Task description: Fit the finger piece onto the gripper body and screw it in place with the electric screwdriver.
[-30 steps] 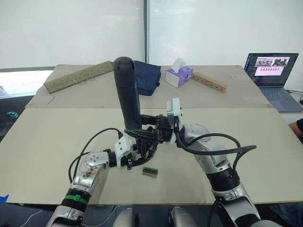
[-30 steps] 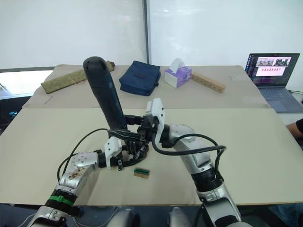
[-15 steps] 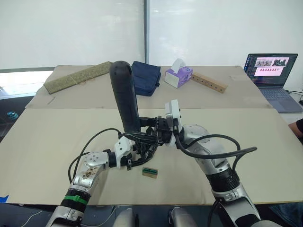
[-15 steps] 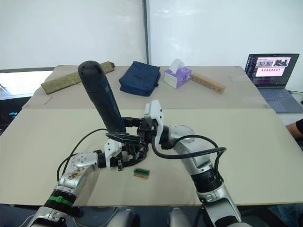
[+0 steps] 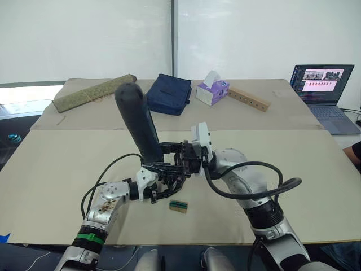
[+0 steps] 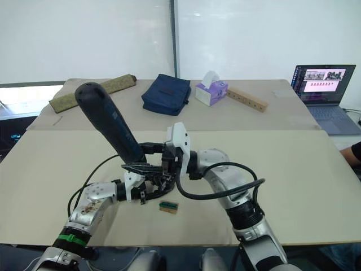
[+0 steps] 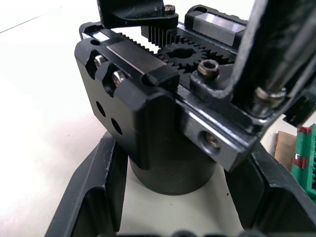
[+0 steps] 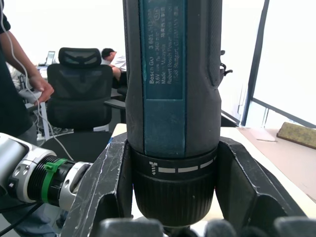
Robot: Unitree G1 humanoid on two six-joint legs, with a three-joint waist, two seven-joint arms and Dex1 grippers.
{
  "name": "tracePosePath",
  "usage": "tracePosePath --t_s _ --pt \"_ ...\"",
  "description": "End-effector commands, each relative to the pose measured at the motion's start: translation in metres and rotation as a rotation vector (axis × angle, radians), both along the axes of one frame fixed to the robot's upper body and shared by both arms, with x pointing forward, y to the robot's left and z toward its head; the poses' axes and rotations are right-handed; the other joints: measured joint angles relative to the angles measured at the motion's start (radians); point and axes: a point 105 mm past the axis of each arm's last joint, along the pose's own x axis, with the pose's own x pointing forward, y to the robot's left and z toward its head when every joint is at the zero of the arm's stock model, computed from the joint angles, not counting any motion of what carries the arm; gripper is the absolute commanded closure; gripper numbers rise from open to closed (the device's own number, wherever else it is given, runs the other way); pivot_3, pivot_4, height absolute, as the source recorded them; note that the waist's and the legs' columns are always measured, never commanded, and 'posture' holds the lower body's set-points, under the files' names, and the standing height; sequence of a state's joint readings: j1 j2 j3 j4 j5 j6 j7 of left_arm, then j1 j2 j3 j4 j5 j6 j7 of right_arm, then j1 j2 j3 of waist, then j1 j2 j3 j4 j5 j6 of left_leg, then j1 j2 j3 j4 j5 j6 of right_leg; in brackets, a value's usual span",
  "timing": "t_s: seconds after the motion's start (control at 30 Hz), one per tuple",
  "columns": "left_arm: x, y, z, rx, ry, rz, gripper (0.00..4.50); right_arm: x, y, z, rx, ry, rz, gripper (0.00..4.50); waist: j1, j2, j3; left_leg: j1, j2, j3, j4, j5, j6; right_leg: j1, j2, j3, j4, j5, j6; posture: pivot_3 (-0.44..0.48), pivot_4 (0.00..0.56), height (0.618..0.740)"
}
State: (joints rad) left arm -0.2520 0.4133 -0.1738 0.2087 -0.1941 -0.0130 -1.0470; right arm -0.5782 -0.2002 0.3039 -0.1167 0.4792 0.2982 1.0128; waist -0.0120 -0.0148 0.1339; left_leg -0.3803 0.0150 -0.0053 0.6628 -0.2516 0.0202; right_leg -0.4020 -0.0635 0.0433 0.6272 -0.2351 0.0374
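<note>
Nearest on the counter (image 5: 56, 186) lies a small green-and-tan block (image 5: 179, 205), just in front of the left gripper (image 7: 173, 197), whose fingers (image 7: 94, 197) are clamped around the round base of the gripper body (image 7: 163, 128) standing on the counter. Directly above it, the right gripper (image 8: 173, 197) has its fingers (image 8: 106, 192) closed on the electric screwdriver (image 5: 138, 127), which leans up toward the robot's left with its tip down at the gripper body. Farther back lie a navy pouch (image 5: 169, 93), a tissue box (image 5: 212, 90) and a laptop (image 5: 324, 84).
</note>
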Motion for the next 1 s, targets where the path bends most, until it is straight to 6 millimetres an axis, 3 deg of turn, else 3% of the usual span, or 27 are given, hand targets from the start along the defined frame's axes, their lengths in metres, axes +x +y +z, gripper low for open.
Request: tracePosePath --t_s 0.03,0.47,1.0 --pt "-0.017 -0.004 -0.029 0.046 0.129 -0.039 2.24 0.000 0.001 -0.035 -0.117 0.106 0.016 2.60 0.000 0.000 0.000 0.000 0.000 0.000 0.000 0.000 0.000 0.000 0.000 0.000 0.000 0.000 0.000 0.000 0.150 0.740" --pt "-0.018 -0.004 -0.029 0.047 0.133 -0.039 2.24 -0.007 0.001 -0.042 -0.167 0.054 0.058 2.60 0.000 0.000 0.000 0.001 0.000 0.000 -0.001 0.000 0.000 0.000 0.000 0.000 0.000 0.000 0.000 0.000 0.150 0.740" --pt "-0.020 -0.002 -0.030 0.051 0.136 -0.037 2.24 0.007 0.008 -0.029 -0.026 0.104 0.009 2.60 -0.001 0.000 -0.003 0.001 0.000 0.000 -0.002 0.000 0.000 0.000 0.000 0.000 0.000 -0.001 -0.001 0.000 0.150 0.740"
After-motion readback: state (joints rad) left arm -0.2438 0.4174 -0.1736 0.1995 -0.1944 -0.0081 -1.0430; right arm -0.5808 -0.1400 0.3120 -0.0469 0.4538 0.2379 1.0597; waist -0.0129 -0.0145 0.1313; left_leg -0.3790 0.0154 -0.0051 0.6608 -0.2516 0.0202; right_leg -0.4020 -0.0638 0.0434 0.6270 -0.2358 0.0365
